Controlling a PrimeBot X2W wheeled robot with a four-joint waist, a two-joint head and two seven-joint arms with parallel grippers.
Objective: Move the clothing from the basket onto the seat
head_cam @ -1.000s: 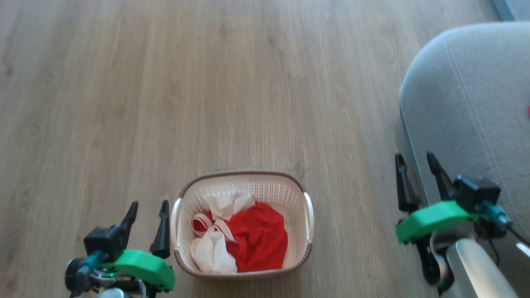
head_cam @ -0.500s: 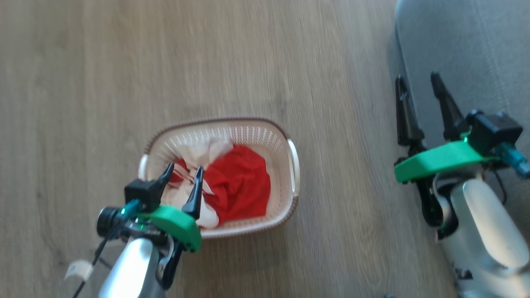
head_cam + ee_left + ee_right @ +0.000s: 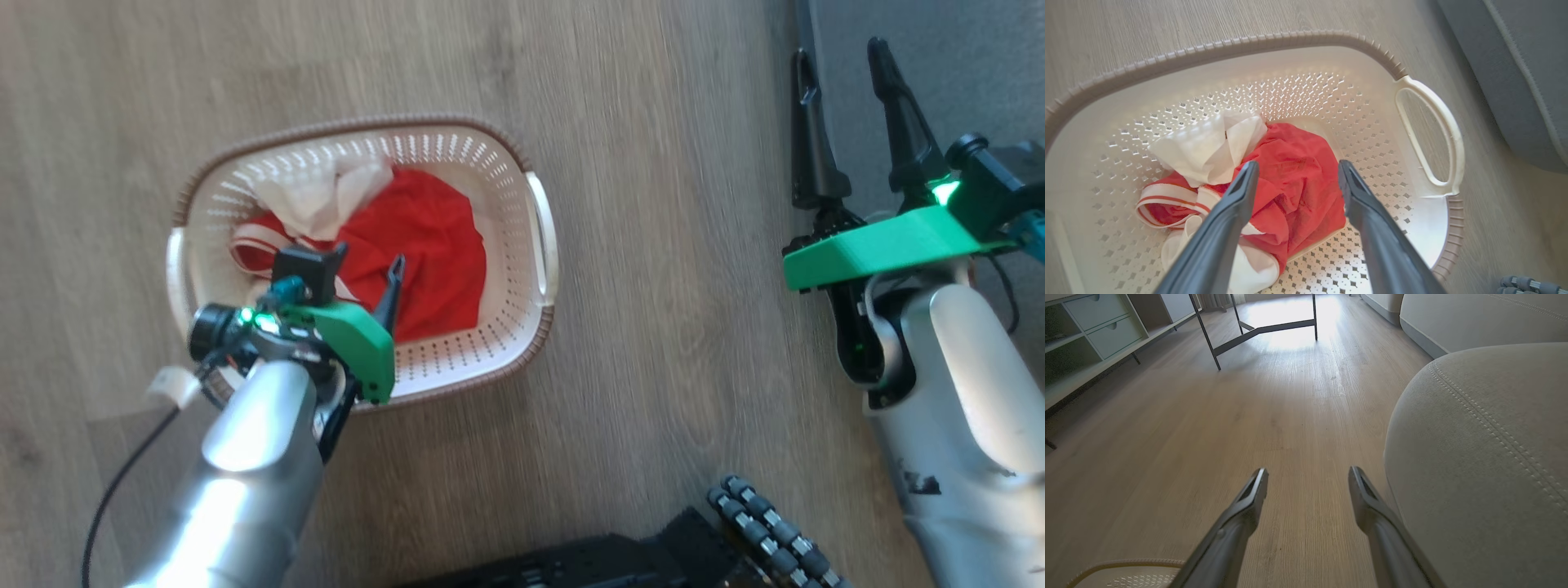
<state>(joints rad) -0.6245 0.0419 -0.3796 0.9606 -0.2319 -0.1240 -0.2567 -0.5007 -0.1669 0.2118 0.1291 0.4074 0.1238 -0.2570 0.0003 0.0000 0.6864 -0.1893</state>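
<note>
Pale wood floor [image 3: 653, 327] runs across the head view. The grey seat [image 3: 980, 49] fills that view's upper right corner. In the right wrist view it bulges along the right side, with a double line of stitching over its rounded edge.

The cream basket [image 3: 326, 126] stands on the floor in the upper left of the head view, well apart from the seat. The red and white clothing [image 3: 433, 245] lies crumpled inside the basket, with a white piece toward the top and the red cloth in the middle.

The left gripper [image 3: 367, 257] hangs over the basket's lower left part. In the left wrist view its fingers [image 3: 1229, 212] are spread wide over the red cloth and grip nothing. Whether the tips touch the cloth cannot be told.

The right gripper [image 3: 841, 51] is at the upper right, beside the seat's edge. Its fingers [image 3: 1241, 510] are wide apart and empty over bare floor.
</note>
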